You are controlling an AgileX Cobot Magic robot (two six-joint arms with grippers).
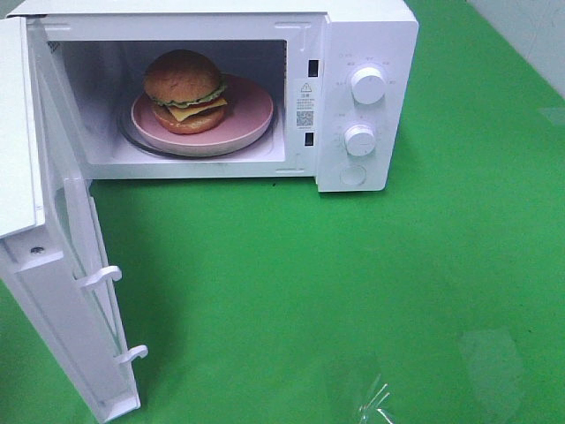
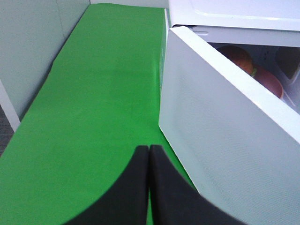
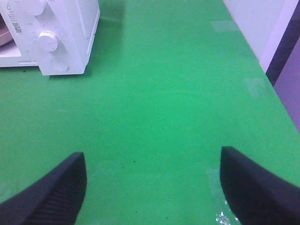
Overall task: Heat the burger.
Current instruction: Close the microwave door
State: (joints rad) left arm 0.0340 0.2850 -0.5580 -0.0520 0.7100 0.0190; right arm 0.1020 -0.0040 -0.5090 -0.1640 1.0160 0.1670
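The burger (image 1: 185, 88) with its golden bun, lettuce and cheese sits on a pink plate (image 1: 247, 119) inside the white microwave (image 1: 353, 35), whose door (image 1: 71, 291) stands wide open at the left. Neither gripper shows in the high view. In the left wrist view my left gripper (image 2: 148, 152) is shut and empty, just beside the outer face of the door (image 2: 220, 122); the burger (image 2: 239, 57) peeks over the door's edge. In the right wrist view my right gripper (image 3: 152, 173) is open and empty above the green mat, well away from the microwave (image 3: 56, 33).
The microwave has two white dials (image 1: 368, 86) (image 1: 359, 140) and a round button (image 1: 353, 174) on its right panel. A green mat (image 1: 353, 291) covers the table. Clear tape (image 1: 375, 402) glints at the front. A wall edge (image 3: 281, 42) borders the mat on the right.
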